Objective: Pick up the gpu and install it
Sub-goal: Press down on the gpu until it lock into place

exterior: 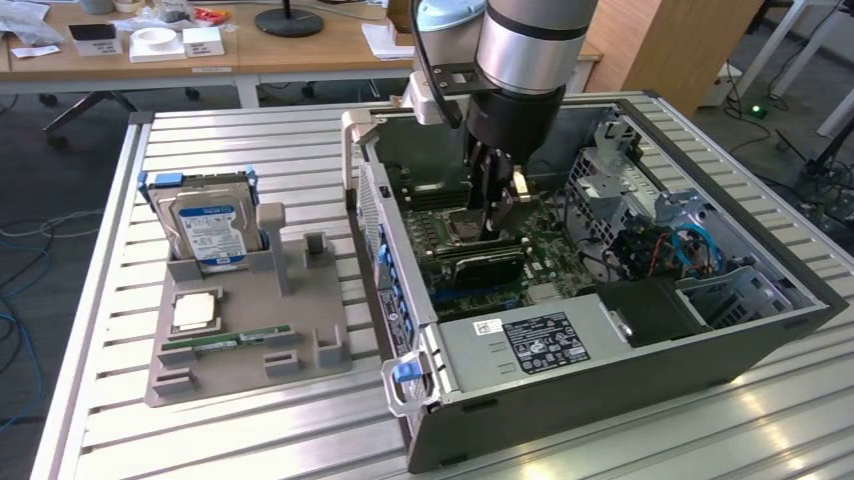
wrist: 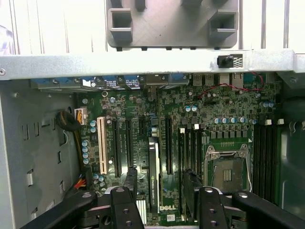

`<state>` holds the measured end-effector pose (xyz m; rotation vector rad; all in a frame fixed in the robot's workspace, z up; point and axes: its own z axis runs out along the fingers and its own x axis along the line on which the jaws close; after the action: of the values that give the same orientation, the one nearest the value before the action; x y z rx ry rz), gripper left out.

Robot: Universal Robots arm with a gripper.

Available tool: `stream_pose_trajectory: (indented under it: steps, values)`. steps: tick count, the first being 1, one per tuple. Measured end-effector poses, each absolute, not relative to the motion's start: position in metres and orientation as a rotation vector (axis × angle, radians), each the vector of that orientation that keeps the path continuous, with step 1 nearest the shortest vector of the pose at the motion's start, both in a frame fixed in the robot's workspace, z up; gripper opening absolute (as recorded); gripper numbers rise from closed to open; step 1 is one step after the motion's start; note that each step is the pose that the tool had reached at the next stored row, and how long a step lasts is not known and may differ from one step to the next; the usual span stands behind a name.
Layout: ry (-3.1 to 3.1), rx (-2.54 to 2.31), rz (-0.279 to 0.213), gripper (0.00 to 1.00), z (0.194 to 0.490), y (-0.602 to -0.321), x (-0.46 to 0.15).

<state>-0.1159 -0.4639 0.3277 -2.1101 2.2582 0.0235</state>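
Note:
The gpu (exterior: 483, 266) is a dark flat card standing on edge on the motherboard inside the open computer case (exterior: 627, 385). In the wrist view the gpu (wrist: 153, 176) is seen edge-on in line with a long slot. My gripper (exterior: 497, 215) reaches down into the case directly over the card. Its two black fingers (wrist: 129, 183) stand on either side of the card with a gap at each side. The gripper (wrist: 159, 181) is open and straddles the card without pressing on it.
On the exterior view's left, a grey fixture tray (exterior: 254, 345) holds a hard drive with a blue-white label (exterior: 207, 232), a CPU chip (exterior: 196, 312) and a green RAM stick (exterior: 224, 342). A CPU socket (wrist: 228, 169), drive cages (exterior: 627, 190) and a power supply (exterior: 527, 345) crowd the card.

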Motion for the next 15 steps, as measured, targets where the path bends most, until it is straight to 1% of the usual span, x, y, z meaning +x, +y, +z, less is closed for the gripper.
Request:
stream_pose_trajectory:
  steps: [4,5,6,9,10,12,13,14,15]
  values:
    - [2.258,-2.110,0.023,0.50,0.3278,-0.4640,-0.1159]
    - [2.258,-2.110,0.023,0.44,0.3278,-0.4640,-0.1159]
    - [2.258,-2.110,0.023,0.44,0.3278,-0.4639,-0.1159]
    - [2.258,-2.110,0.023,0.26,0.3278,-0.4640,-0.1159]
    - [2.258,-2.110,0.023,0.26,0.3278,-0.4640,-0.1159]
    - [2.258,-2.110,0.023,0.15,0.3277,-0.4640,-0.1159]
    - [2.258,-2.110,0.023,0.15,0.3278,-0.4639,-0.1159]
    - [2.258,-2.110,0.023,0.11,0.3278,-0.4639,-0.1159]
    - [2.258,-2.110,0.023,0.11,0.3278,-0.4639,-0.1159]
